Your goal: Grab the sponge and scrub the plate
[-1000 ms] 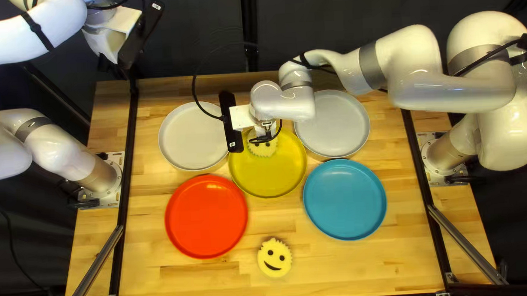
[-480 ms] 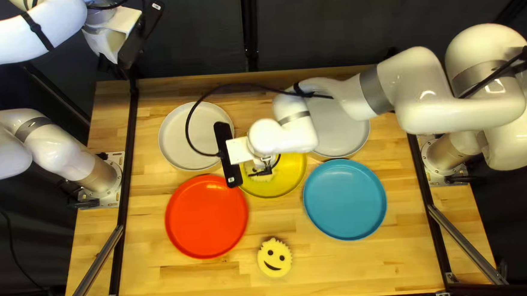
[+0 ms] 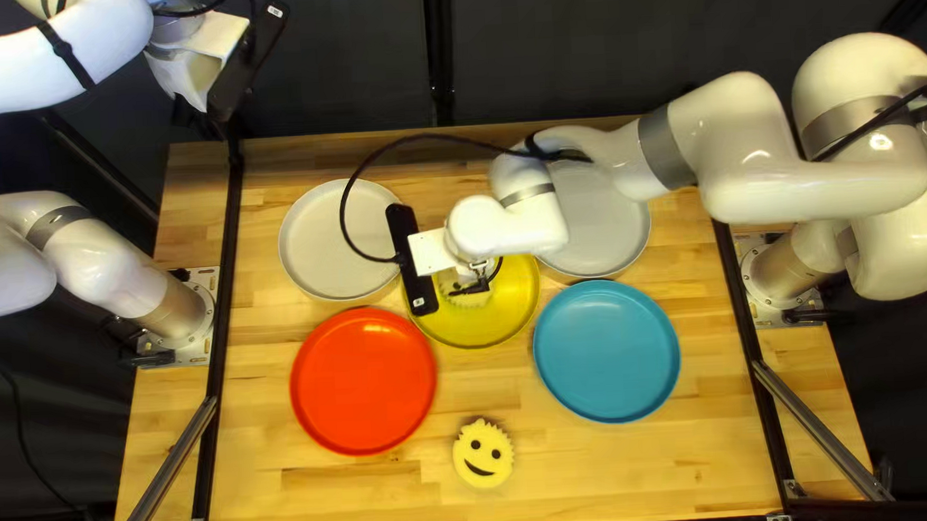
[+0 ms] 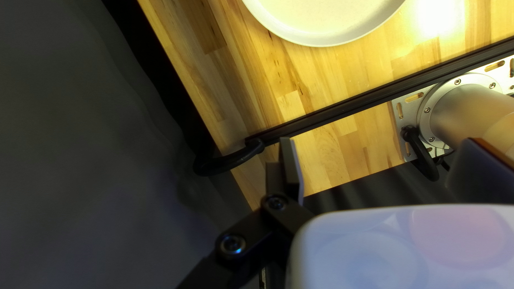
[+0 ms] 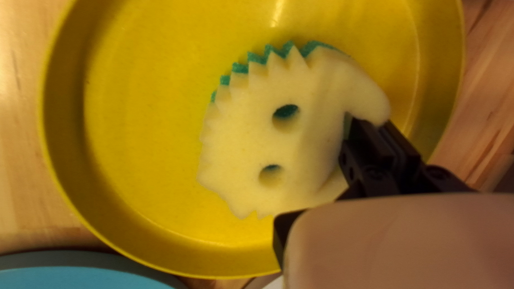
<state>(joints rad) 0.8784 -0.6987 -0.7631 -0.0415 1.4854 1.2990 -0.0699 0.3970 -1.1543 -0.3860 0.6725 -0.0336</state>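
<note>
My right pincer (image 3: 472,285) reached over the yellow plate (image 3: 514,313), pointing down at it. In its wrist view my two black fingers (image 5: 369,142) had closed on the pale sponge (image 3: 462,301), one in its mouth slot and the other outside the thin strip at its edge, so that I pinched the strip between them. The sponge was within the plate's rim, its two round eye holes facing up and a green layer showing beneath its jagged edge. I could not tell how firmly it pressed on the plate.

My left pincer (image 3: 181,109) hung high, beyond the far left corner of the table (image 3: 612,475), with its fingers spread and nothing between them. Its own wrist view looked down on part of the table, a black rail (image 4: 369,99), my left arm's metal base (image 4: 466,109) and the edge of a pale plate.

A second sponge (image 3: 483,453), yellow with a smiling face, lay on the table, nearer its near edge than any plate. The red plate (image 3: 363,381) and the blue plate (image 3: 607,351) sat on either side, farther back, and two pale plates, one left (image 3: 338,241) and one right (image 3: 601,222), flanked the yellow one toward the far edge.
</note>
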